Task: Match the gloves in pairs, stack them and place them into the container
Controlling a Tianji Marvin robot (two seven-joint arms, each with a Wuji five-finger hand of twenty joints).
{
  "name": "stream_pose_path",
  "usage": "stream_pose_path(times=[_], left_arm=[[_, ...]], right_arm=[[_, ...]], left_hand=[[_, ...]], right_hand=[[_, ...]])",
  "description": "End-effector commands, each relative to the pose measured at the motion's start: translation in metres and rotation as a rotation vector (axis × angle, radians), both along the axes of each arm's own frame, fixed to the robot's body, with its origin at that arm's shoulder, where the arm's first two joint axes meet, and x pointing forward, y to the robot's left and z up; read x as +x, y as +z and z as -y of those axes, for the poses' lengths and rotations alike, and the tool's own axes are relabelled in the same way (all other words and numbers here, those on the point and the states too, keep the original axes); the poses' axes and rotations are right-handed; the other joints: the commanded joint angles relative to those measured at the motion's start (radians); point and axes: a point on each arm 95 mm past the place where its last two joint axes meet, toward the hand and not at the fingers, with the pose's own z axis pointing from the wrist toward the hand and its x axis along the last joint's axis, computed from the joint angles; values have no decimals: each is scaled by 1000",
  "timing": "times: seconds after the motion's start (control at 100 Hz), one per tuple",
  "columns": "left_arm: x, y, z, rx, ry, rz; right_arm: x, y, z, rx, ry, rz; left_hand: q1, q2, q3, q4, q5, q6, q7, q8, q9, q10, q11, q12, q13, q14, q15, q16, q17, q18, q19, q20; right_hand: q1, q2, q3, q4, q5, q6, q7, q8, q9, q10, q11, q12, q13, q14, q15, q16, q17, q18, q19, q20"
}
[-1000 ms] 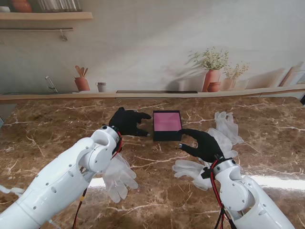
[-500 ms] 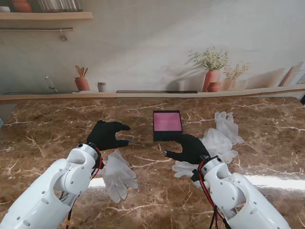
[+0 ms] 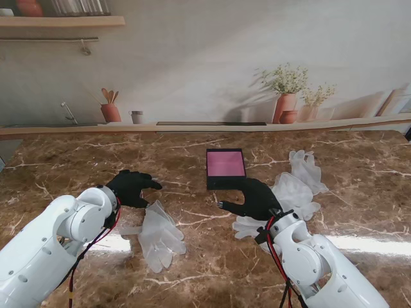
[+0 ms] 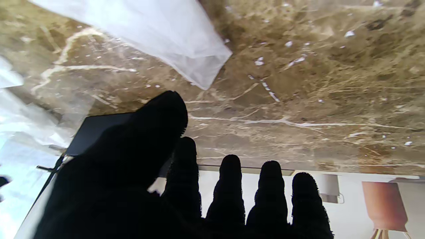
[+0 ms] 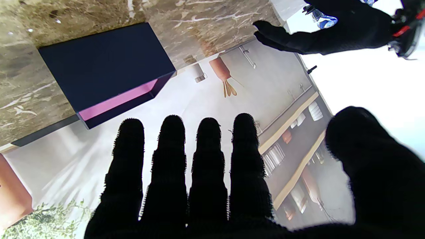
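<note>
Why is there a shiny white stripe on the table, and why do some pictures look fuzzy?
Stand view: the white stripe is light glaring off the polished table, brightest near the right arm; the picture is sharp. Left wrist view: the near clear glove is soft and washed out, and the left hand is a dark silhouette. Right wrist view: the right hand is dark too, with bright white glare beside its thumb.

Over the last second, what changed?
Left hand pulled back from beside the box toward me and leftward, ending open by the left glove. Right hand drew back slightly, open. Nothing grasped. Box, left glove and right gloves unmoved.
</note>
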Motion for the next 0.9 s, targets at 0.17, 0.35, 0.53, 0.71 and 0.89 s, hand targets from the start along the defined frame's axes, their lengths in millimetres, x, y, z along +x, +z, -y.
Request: stream_pose_path(times=[0.17,0.35,0.53,0.71,0.89], left_arm=[[8,-28,-6,6,3,45],[15,-42,1,-30,15,71],[22,-50,8,-25,8,40],[22,-54,7,11,-21,-3],[17,-59,3,35,-33,10]], right_arm=[[-7,0,-3,12,4,-22],[-7,1,-3,14,2,-23],[-8,0,-2,11,-2,-28],[-8,-1,1,14,-11,-38],[-8,-2,1,19,-12,-44]], left_hand=[[-66,-57,-30,-20,5,-46,163,139,-2,-24,33,45,-18,-22,13,47,-18,-2,3,72],[-96,-46,-28,-26,-27,-44,109,106,20,-23,55,50,5,-19,33,62,-13,6,44,86],[-101,-37,-43,-25,-21,-47,59,47,13,-23,59,45,-2,-22,34,63,-17,5,40,75],[-50,-54,5,-20,79,-71,310,218,5,-29,63,40,-16,-29,28,58,-21,2,6,73],[18,-62,-44,-77,142,-96,454,364,25,-26,65,37,4,-23,39,64,-16,4,25,102]], right_hand=[[-2,18,3,13,16,-9,5,19,13,-5,-1,9,32,-9,5,14,-5,-12,21,29],[-2,23,-1,14,17,-10,5,19,14,-5,-1,9,32,-10,5,15,-5,-11,21,29],[0,24,-1,15,20,-11,6,19,13,-6,-1,10,32,-10,5,15,-7,-10,20,29],[-2,27,-3,15,20,-12,6,19,14,-5,-1,10,32,-9,5,15,-7,-9,20,29],[0,31,-3,15,17,-11,4,19,13,-5,-1,10,33,-11,5,15,-6,-10,20,30]])
